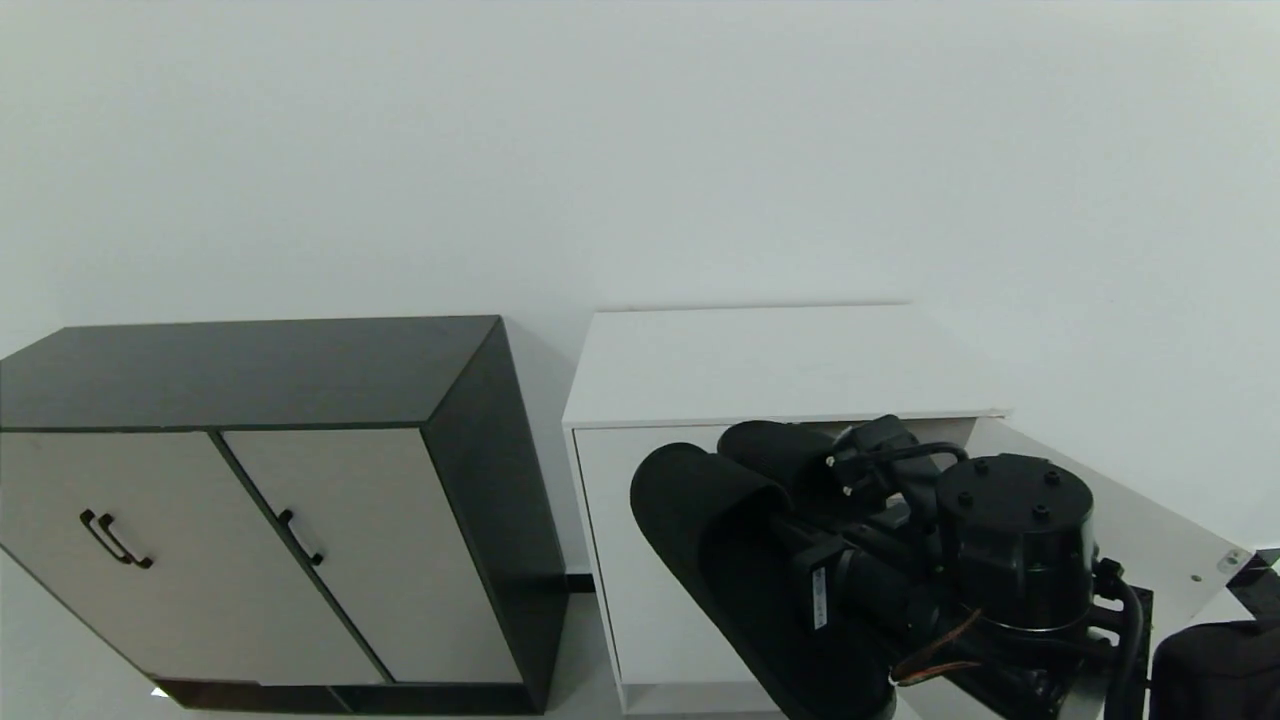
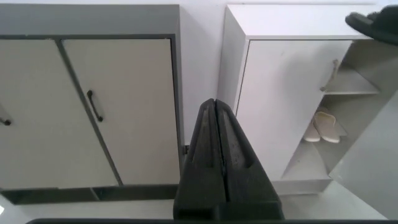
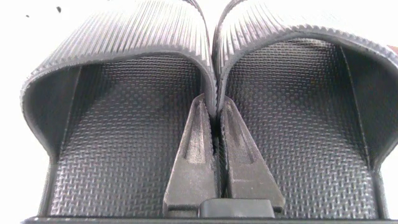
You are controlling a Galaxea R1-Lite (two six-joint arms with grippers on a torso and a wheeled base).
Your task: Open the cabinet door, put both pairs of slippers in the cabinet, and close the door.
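A pair of black slippers [image 1: 700,500] hangs in front of the white cabinet [image 1: 760,360], near its top edge. My right gripper [image 1: 845,465] is shut on them; in the right wrist view its fingers [image 3: 213,106] pinch the two inner walls of the black slippers [image 3: 124,124] together. The cabinet's right door [image 1: 1130,520] stands open and its left door [image 2: 280,106] is shut. A pair of white slippers [image 2: 326,127] lies on a lower shelf inside. My left gripper [image 2: 215,106] is shut on nothing, low and back from both cabinets.
A black cabinet [image 1: 250,370] with three shut light-grey doors [image 1: 330,550] stands left of the white one, against a plain white wall. An upper shelf [image 2: 351,84] inside the white cabinet is bare.
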